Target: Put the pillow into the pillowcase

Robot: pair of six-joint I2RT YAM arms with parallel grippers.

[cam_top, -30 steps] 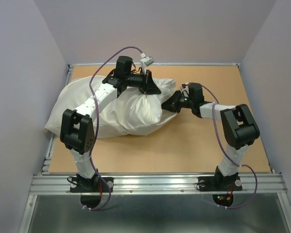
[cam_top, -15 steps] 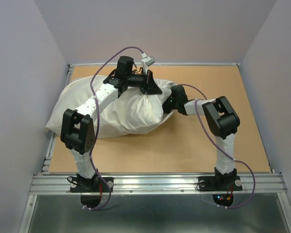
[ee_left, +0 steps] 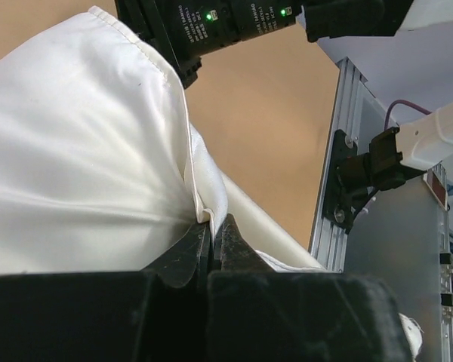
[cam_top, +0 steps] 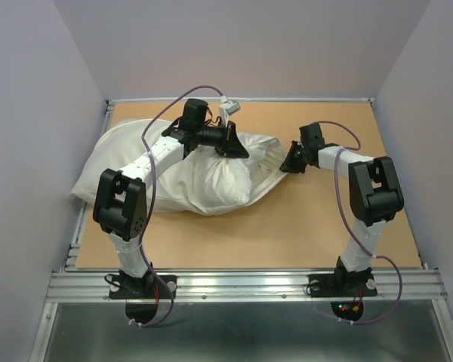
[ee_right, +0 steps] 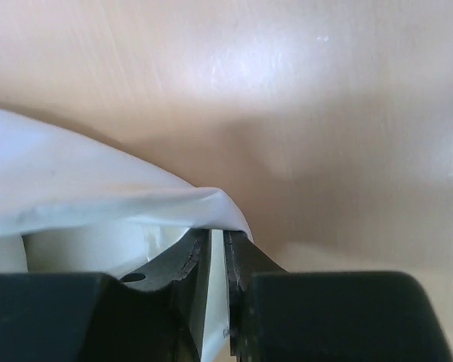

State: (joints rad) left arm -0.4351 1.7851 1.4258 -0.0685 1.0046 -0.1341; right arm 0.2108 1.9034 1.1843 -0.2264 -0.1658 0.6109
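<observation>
Table [cam_top: 302, 226]: tan board, metal rail [cam_top: 241, 285] at 6 o'clock.
Walls [cam_top: 241, 45]: plain grey.
Left gripper [cam_top: 234, 150]: pinching pillowcase [cam_top: 204, 181] hem.
Right gripper [cam_top: 288, 167]: pinching pillowcase edge.

Tan tabletop [cam_top: 302, 219], grey walls [cam_top: 241, 45]

top: overhead from near side, facing down | wrists: close, low, facing forward | shared: pillowcase [cam_top: 204, 177] edge

From above, the pillow could not be told apart from the bulging pillowcase [cam_top: 204, 181]. The left wrist view cut the fabric off at its left edge. The table [ee_right: 302, 113] looked blurred in the right wrist view.
</observation>
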